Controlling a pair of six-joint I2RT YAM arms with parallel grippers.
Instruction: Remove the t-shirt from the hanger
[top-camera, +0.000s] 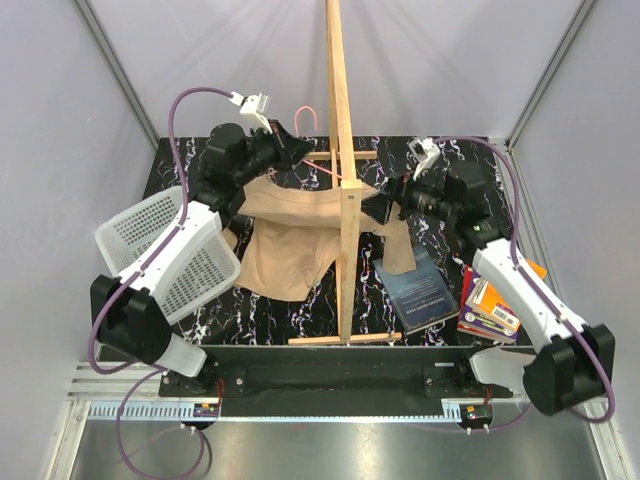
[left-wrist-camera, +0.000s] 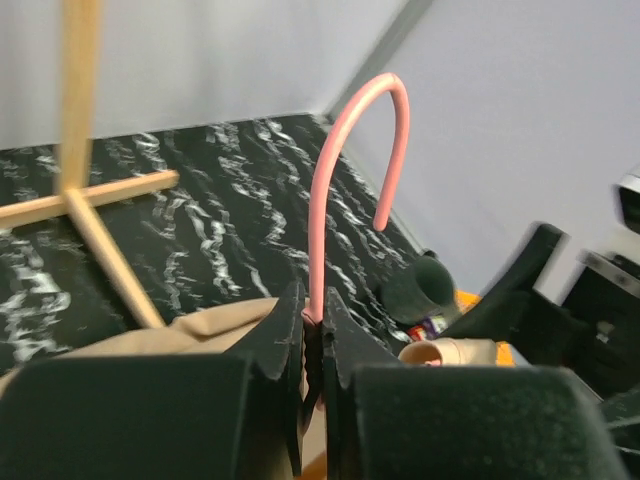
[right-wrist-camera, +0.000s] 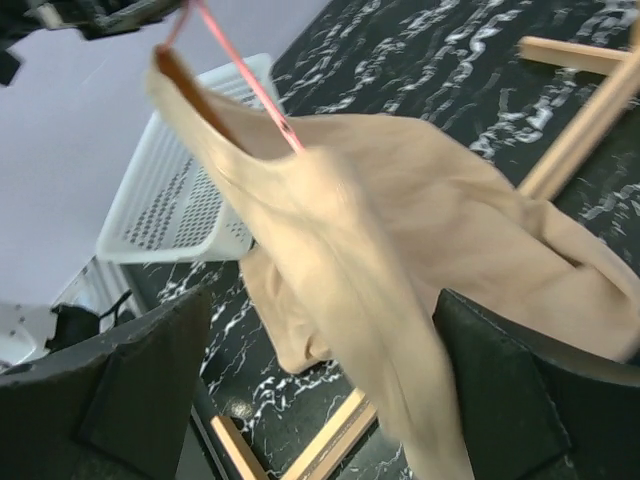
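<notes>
The tan t-shirt hangs on the pink hanger, held up beside the wooden pole stand. My left gripper is shut on the hanger's neck just under the hook. In the left wrist view the jaws pinch the pink wire, with the hook rising above them and the shirt below. My right gripper is wide open at the shirt's right side. In the right wrist view the shirt drapes between the spread fingers, and the hanger's wire enters the collar.
A white perforated basket is at the left, also in the right wrist view. A blue book and a stack of books lie at the right. The stand's wooden base bars cross the black marbled table.
</notes>
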